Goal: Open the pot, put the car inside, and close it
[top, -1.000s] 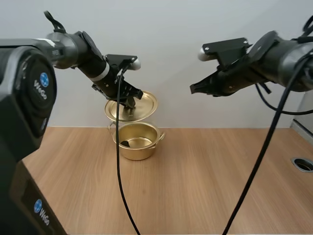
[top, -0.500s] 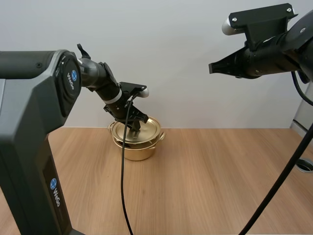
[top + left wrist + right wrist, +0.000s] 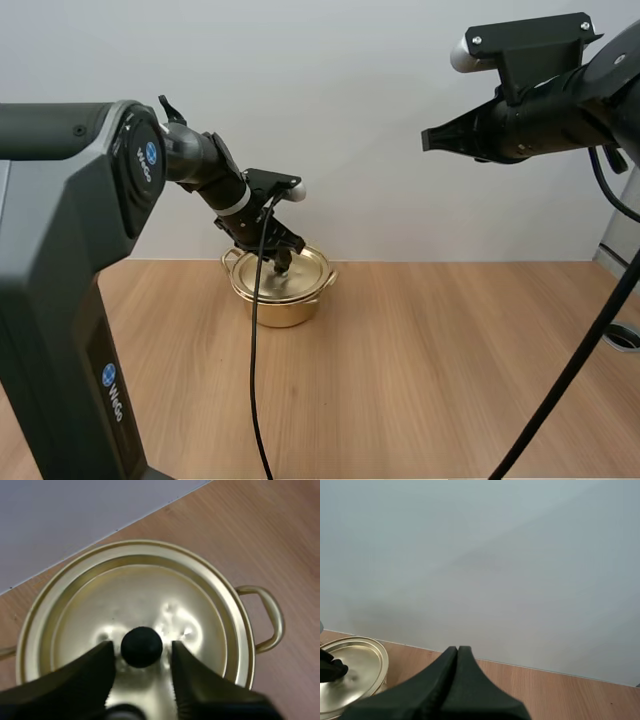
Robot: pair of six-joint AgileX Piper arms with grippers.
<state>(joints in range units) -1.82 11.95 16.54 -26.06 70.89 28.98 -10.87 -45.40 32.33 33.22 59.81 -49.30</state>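
The table (image 3: 420,380) is light brown wood with thin lines running through it, and a plain pale wall (image 3: 380,120) stands behind it. From above, a small round hole (image 3: 620,335) sits in the table far out at 3 o'clock. The gold pot (image 3: 280,308) stands at about 10 o'clock from the middle of the table, close to the wall, with one loop handle (image 3: 329,279) at its 3 o'clock side and one at its 9 o'clock side. The shiny gold lid (image 3: 306,270) lies flat on the pot and covers it all, so what is inside is hidden. The left end effector (image 3: 281,263) is right down over the lid. Its two black fingers (image 3: 100,665) stand apart, one on each side of the round black knob (image 3: 141,646), with a thin gap on both sides, so it holds nothing. The right end effector (image 3: 432,139) hangs high in the air at about 2 o'clock, well away from the pot. Its fingers are pressed together into one dark point, with nothing between them.
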